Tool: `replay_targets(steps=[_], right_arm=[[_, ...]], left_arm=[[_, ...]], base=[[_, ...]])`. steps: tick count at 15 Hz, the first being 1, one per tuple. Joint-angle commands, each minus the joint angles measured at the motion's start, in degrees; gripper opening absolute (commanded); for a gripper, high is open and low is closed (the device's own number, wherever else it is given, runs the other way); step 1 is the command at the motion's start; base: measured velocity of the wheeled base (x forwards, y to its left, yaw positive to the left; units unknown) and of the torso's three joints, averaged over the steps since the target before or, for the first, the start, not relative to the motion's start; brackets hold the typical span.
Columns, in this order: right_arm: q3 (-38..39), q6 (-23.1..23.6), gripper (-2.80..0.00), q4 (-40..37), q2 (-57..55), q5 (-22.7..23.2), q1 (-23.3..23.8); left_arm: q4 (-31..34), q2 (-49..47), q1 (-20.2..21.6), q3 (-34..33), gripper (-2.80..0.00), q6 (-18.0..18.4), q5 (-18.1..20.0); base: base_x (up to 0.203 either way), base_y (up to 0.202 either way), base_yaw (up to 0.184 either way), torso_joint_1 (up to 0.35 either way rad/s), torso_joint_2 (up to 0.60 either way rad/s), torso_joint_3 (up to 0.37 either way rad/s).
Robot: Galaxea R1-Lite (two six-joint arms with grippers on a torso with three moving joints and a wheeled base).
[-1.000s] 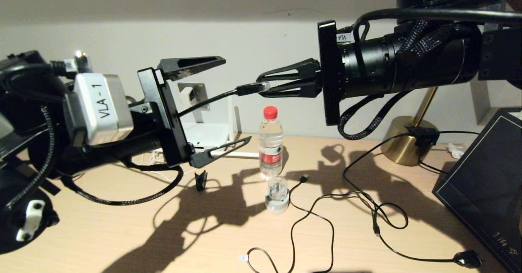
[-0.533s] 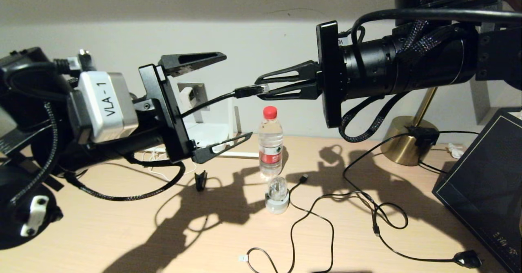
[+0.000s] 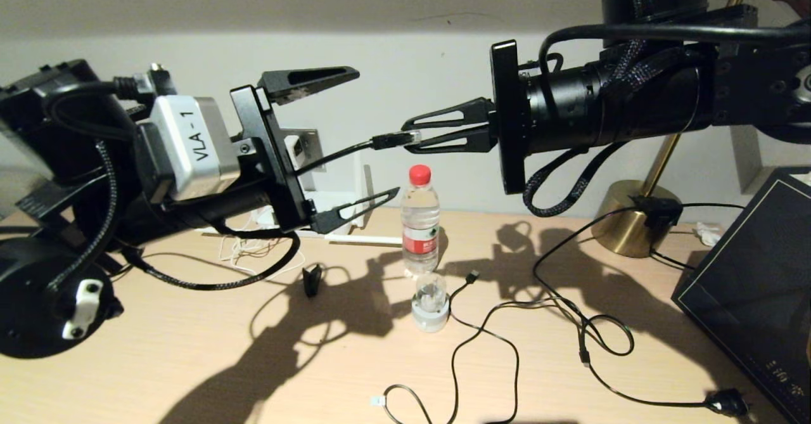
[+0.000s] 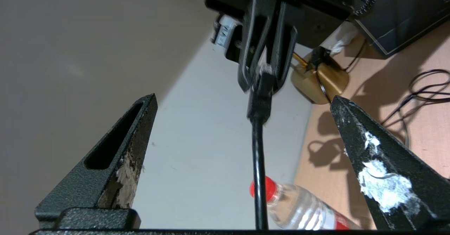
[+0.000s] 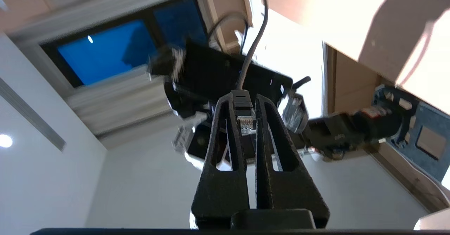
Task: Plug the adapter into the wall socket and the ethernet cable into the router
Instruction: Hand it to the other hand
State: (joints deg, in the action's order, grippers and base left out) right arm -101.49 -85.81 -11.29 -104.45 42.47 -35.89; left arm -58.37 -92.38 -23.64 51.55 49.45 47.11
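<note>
Now my right hand pinches the ethernet cable plug level above the table, its length running toward my wide-open left hand, which brackets the cord nearer the router.

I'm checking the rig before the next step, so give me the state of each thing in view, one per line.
Right end effector: shut on the ethernet cable's plug, held in the air.
Left end effector: open, the cable running between its fingers, not gripped.
Ethernet cable: lifted off the desk, not in the router.
Adapter: sits at the wall socket.
Router: port hidden.
Water bottle: upright, capped.
</note>
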Motion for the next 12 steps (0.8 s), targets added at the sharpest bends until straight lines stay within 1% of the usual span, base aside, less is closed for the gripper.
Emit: replay_targets(steps=[1, 4, 7, 9, 12], right_arm=[[-0.72, -1.05, -2.80, -0.05, -1.24, 0.28, 0.29], [-0.55, -1.81, -2.80, -0.14, -1.55, 0.42, 1.17], [-0.72, -1.97, -2.80, -0.23, -1.55, 2.70, 1.26], [-0.72, -2.90, -2.80, -0.18, -1.46, 2.70, 1.26], [-0.80, -3.02, -2.80, -0.14, -1.55, 2.77, 1.26]], left_arm=[[-0.34, -1.54, -0.01, 1.38, 0.00, 0.47, 0.19], [-0.43, -2.10, 0.06, 1.89, 0.00, 0.51, 0.17], [-0.52, -2.27, -0.01, 1.73, 0.00, 0.48, 0.17], [-0.52, -2.27, 0.08, 1.51, 0.00, 0.48, 0.17], [-0.52, -2.45, -0.01, 1.45, 0.00, 0.48, 0.17]], base=[[0.000, 0.000, 0.000, 0.000, 0.00, 0.000], [0.000, 0.000, 0.000, 0.000, 0.00, 0.000], [0.000, 0.000, 0.000, 0.000, 0.00, 0.000], [0.000, 0.000, 0.000, 0.000, 0.00, 0.000], [0.000, 0.000, 0.000, 0.000, 0.00, 0.000]])
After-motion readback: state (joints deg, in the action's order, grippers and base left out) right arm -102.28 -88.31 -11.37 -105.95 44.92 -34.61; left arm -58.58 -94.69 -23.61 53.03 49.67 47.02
